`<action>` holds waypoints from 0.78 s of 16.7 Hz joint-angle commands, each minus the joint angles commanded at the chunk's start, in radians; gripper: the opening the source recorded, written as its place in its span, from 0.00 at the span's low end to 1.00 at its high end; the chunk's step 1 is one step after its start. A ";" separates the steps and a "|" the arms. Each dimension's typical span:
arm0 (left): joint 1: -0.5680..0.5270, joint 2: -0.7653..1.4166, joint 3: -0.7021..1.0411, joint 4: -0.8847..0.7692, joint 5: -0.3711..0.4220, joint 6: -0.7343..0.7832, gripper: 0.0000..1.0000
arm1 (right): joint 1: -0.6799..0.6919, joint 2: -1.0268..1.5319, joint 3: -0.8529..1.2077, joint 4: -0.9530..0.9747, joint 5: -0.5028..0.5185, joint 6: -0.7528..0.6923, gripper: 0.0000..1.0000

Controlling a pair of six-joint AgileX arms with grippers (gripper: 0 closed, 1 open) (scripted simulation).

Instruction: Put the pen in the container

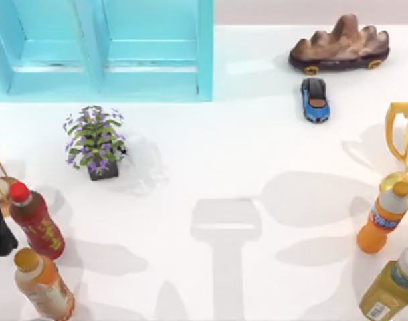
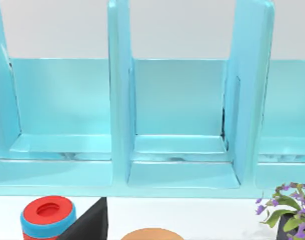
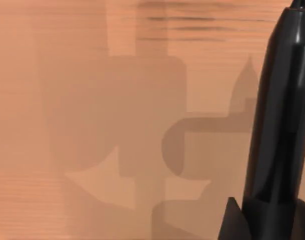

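- Close before the right wrist camera, the pen (image 3: 282, 115) stood as a glossy black barrel against an orange-brown backdrop crossed by shadows; whether the right tool gripped it, I could not tell.
- At the back left of the white surface (image 1: 244, 154) stood the turquoise container (image 1: 110, 60), its open compartments (image 2: 180, 107) facing the left wrist camera.
- Nearby sat a potted plant (image 1: 95, 142); a blue toy car (image 1: 315, 99) lay far right.
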 joint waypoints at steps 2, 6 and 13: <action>0.000 0.000 0.000 0.000 0.000 0.000 1.00 | -0.006 0.002 -0.002 0.004 -0.002 -0.004 0.00; 0.000 0.000 0.000 0.000 0.000 0.000 1.00 | -0.006 0.002 -0.002 0.004 -0.002 -0.004 0.08; 0.000 0.000 0.000 0.000 0.000 0.000 1.00 | -0.006 0.002 -0.002 0.004 -0.002 -0.004 0.60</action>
